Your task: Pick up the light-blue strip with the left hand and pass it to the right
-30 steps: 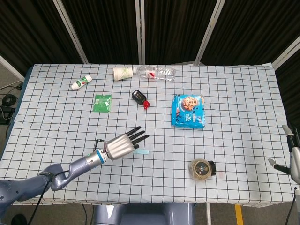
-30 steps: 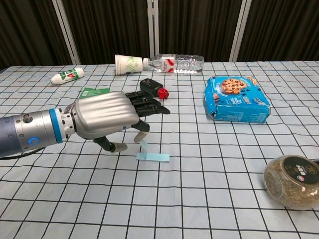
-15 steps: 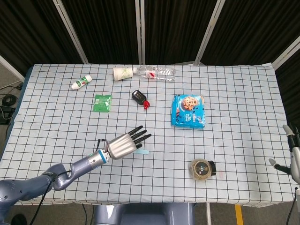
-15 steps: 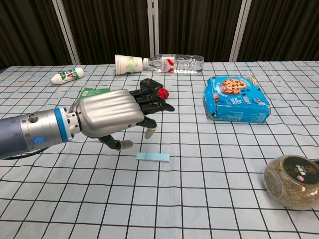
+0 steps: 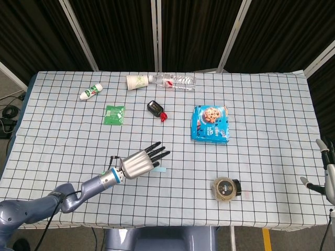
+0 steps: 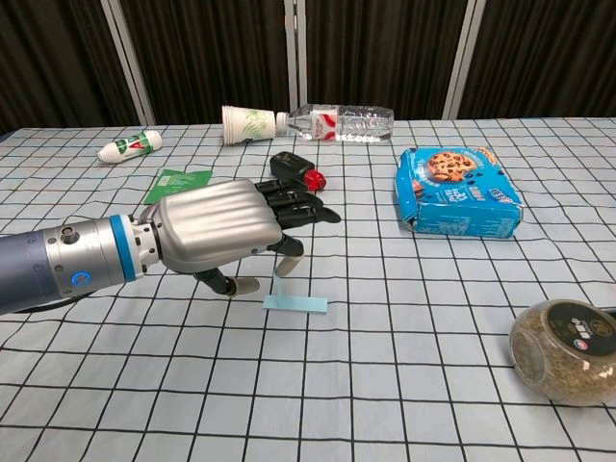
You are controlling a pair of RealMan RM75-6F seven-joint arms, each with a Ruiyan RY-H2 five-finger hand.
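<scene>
The light-blue strip (image 6: pixel 295 304) lies on the checked tablecloth, its left end sticking up, its right end also showing in the head view as the strip (image 5: pixel 162 169). My left hand (image 6: pixel 226 231) hovers just above and behind it, palm down, fingers spread forward, thumb hanging toward the cloth near the strip's left end. The hand holds nothing. In the head view the left hand (image 5: pixel 140 162) covers only the left end of the strip. My right hand (image 5: pixel 324 175) shows only partly at the right frame edge, off the table; how its fingers lie is unclear.
Behind the left hand lie a black and red object (image 6: pixel 295 171) and a green packet (image 6: pixel 178 182). A blue cookie pack (image 6: pixel 454 190) sits right, a round jar (image 6: pixel 566 348) near right. A paper cup (image 6: pixel 250 123), bottle (image 6: pixel 342 122) and white tube (image 6: pixel 129 145) line the far edge.
The left hand has shifted slightly forward over the strip, its thumb swinging near the strip's left end. The strip has not moved. The right hand is still.
</scene>
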